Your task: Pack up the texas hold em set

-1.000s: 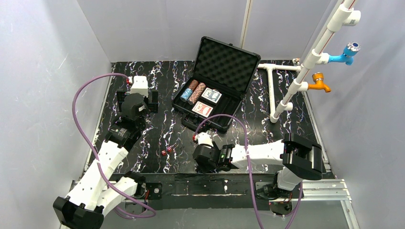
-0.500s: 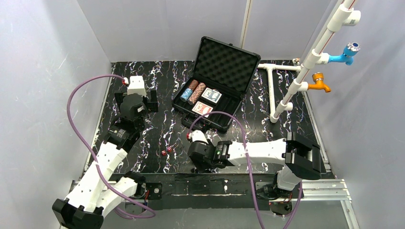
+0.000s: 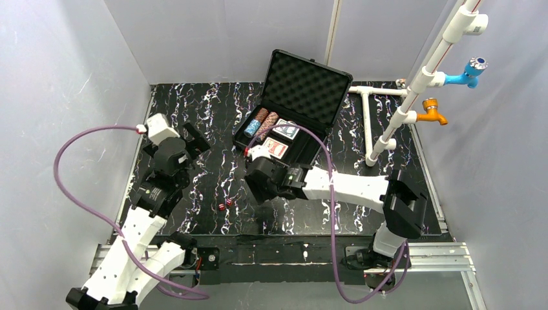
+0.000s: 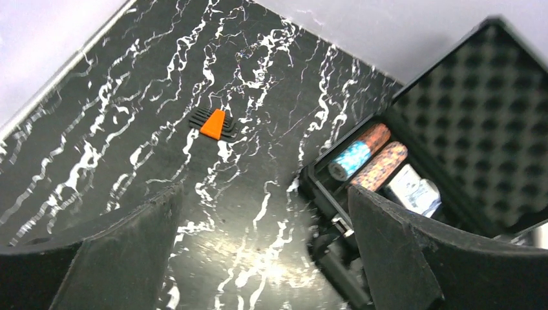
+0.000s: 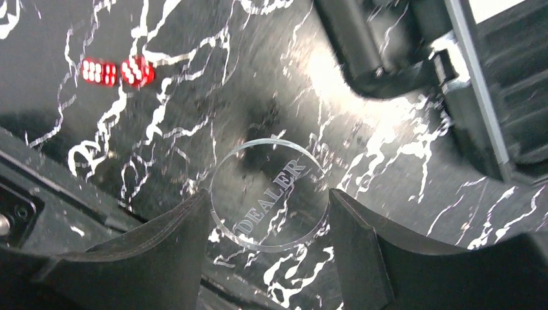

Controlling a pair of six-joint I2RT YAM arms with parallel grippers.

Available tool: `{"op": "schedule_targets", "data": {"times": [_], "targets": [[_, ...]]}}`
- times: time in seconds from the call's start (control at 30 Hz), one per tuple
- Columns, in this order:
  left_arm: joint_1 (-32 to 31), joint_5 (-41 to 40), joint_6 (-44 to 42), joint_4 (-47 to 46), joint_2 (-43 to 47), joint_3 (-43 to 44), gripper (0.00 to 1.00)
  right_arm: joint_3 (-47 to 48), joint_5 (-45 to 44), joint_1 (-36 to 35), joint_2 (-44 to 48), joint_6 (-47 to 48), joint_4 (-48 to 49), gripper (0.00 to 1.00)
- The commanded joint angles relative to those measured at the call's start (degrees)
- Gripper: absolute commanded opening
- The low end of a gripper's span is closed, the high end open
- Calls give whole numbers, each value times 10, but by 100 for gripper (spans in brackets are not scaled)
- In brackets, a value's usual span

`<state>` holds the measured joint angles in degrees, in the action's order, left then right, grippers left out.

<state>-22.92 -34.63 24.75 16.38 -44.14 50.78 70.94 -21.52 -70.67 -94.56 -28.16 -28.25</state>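
The black case [image 3: 309, 82] stands open at the table's back middle, its foam lid up. In it lie chip stacks [image 3: 262, 123] and two card decks [image 3: 286, 129]. Two small red dice [image 3: 224, 204] lie on the table in front of it and show in the right wrist view [image 5: 118, 72]. My right gripper [image 5: 268, 213] is shut on a clear round disc marked DEALER [image 5: 271, 194], held above the table near the case's front left corner [image 3: 258, 184]. My left gripper [image 4: 265, 200] is open and empty, above bare table left of the case [image 4: 465, 103].
A white pipe frame [image 3: 381, 110] with blue and orange taps stands at the back right. An orange triangular mark [image 4: 213, 123] sits on the table ahead of the left gripper. The case's handle and latch [image 5: 375, 58] lie just beyond the right gripper. White walls enclose the table.
My right gripper has moved from the front edge back and left toward the case, carrying the disc. My left arm has swung left and turned a little.
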Motion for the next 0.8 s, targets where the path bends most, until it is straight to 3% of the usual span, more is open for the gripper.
{"op": "schedule_targets", "data": {"times": [0.0,0.3,0.6,0.77], "targets": [[-1,-52,228,57,37,-1,99,70,13,39,-25,48,-6,55],[0,-1,435,132,94,10,99,203,35,116,-120,91,-25,55],[-33,8,489,190,102,72,100,335,49,186,-225,118,-49,55],[-49,-10,569,259,110,116,99,388,61,226,-270,120,-59,55]]}}
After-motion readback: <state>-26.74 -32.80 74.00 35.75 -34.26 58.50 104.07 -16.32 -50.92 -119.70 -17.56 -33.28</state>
